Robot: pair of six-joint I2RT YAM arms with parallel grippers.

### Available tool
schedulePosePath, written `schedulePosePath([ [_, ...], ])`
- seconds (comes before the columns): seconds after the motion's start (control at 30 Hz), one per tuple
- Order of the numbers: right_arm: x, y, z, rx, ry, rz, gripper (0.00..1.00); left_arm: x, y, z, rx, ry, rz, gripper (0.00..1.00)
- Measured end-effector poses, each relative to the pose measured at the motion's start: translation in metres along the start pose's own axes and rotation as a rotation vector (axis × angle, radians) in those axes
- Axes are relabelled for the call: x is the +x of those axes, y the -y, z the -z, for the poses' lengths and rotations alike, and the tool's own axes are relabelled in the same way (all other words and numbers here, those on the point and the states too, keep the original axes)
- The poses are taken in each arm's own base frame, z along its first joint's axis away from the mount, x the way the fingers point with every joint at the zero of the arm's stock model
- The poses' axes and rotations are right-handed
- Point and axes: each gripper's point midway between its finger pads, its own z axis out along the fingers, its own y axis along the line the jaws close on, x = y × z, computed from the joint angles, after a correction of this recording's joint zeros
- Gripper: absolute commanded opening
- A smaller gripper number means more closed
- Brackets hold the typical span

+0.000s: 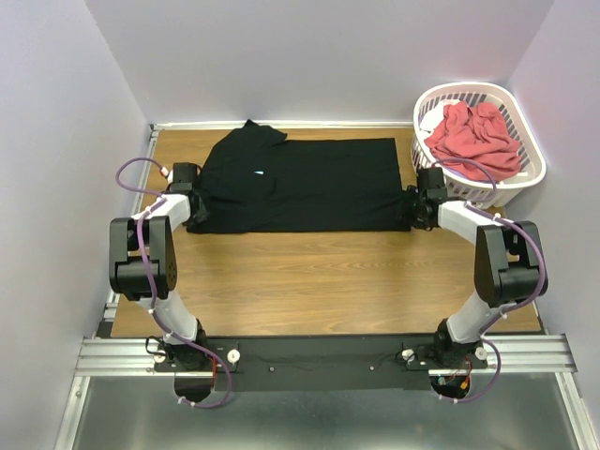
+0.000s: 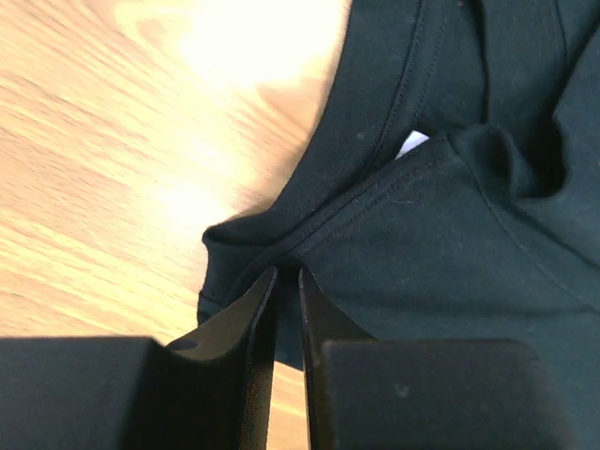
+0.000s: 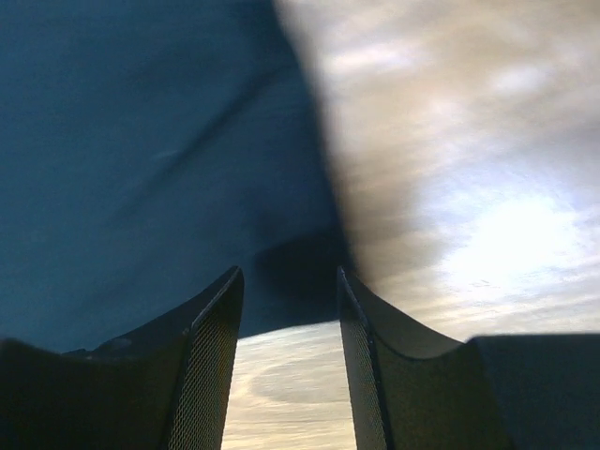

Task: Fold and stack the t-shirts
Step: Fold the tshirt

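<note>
wood table [image 1: 328,281]: black t-shirt [image 1: 309,183] flat, folded in half; red t-shirt [image 1: 473,136] in basket [image 1: 538,167], upper right. my left gripper [image 2: 288,274] pinches the black hem; right gripper [image 3: 288,274] straddles a corner, unclenched.

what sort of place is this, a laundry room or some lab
Probably a robot lab cell: two arms bolted to a metal rail, a wooden table boxed in by plain walls, a black t-shirt lying on it.

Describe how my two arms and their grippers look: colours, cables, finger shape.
Both the left arm and right arm have white tubular links and boxy black joint housings, each trailed by a looping purple cable. The left gripper and right gripper have black tapered fingers; the right's inner faces show a fine mesh texture.
</note>
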Motion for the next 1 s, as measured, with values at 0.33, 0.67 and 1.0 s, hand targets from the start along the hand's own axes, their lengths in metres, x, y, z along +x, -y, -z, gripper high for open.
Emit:
schedulePosePath([
  [0.33,0.007,0.032,-0.004,0.063,0.019,-0.098,0.51,-0.008,-0.015,-0.006,-0.025,0.014,0.027,0.29],
  [0.67,0.0,0.012,0.023,-0.048,0.031,-0.111,0.58,-0.027,-0.016,0.04,0.044,0.093,0.084,0.66],
  [1.0,0.002,-0.008,0.049,-0.173,0.041,-0.165,0.71,-0.005,-0.068,0.042,0.019,0.102,0.254,0.66],
])
